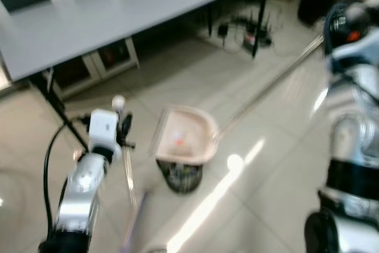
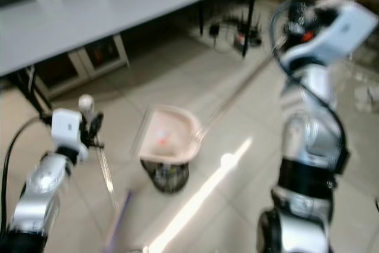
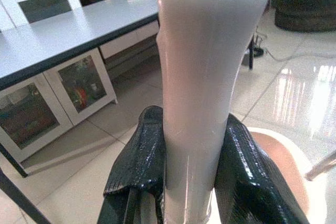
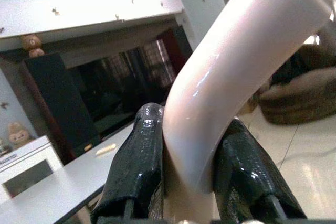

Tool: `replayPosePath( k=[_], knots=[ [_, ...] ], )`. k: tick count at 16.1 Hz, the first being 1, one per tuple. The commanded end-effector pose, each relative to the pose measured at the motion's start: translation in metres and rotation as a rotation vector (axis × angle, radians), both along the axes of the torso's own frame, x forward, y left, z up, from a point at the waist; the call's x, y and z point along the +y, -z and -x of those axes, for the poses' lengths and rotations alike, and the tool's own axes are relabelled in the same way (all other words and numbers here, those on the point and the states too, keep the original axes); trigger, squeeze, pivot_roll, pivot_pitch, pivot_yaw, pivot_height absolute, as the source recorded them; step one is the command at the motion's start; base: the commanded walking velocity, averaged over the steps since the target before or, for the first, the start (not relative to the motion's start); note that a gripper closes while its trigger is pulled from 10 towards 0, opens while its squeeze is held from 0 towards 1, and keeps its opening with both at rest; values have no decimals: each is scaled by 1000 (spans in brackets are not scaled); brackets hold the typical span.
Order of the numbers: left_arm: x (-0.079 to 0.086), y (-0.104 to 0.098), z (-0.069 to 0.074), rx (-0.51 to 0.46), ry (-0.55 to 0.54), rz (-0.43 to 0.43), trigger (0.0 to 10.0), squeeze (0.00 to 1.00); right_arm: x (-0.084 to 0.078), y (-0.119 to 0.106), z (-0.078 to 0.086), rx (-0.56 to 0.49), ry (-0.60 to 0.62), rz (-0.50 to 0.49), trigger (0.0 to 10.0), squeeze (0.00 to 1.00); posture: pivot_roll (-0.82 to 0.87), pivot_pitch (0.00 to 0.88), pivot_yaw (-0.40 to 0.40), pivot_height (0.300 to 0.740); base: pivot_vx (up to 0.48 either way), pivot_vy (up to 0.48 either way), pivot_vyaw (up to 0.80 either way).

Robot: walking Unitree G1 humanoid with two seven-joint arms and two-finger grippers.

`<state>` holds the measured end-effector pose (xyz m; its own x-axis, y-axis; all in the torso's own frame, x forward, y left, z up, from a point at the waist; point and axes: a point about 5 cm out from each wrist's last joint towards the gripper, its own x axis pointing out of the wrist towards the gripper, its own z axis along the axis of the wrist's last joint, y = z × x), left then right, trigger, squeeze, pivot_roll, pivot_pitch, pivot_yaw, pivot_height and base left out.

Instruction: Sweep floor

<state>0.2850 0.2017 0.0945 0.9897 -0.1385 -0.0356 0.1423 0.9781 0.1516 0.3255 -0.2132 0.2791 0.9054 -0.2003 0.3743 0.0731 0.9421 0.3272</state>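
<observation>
Pink plastic dustpan (image 1: 185,136) sits over a dark round bin (image 1: 180,177) at the centre of the glossy tiled floor (image 1: 254,205), its long thin handle (image 1: 269,84) running up toward two o'clock to the right gripper (image 4: 190,166), whose jaws pinch the pale curved handle end. At eight o'clock of the dustpan the left gripper (image 3: 191,171) has its jaws clamped on a pale broom handle (image 3: 205,77), the stick slanting down to the floor. A grey tabletop (image 1: 118,10) spans ten to twelve o'clock, white cabinets (image 3: 58,98) beneath it.
</observation>
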Motion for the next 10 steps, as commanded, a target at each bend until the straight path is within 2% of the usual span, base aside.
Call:
replayPosePath(
  k=[1,2,10],
  knots=[
    [7,-8,-1,-30,-15,-24,10000,0,13,-12,2,-66,-52,-16,10000,0,41,38,69,740,360,0,0],
    [7,-8,0,-33,-7,-1,10000,0,13,-11,3,-65,-58,-20,10000,0,41,38,69,740,0,0,0],
    [3,-5,1,-26,5,-20,10000,0,16,-10,2,-72,-72,-10,10000,0,37,10,64,740,0,0,0]
  ],
)
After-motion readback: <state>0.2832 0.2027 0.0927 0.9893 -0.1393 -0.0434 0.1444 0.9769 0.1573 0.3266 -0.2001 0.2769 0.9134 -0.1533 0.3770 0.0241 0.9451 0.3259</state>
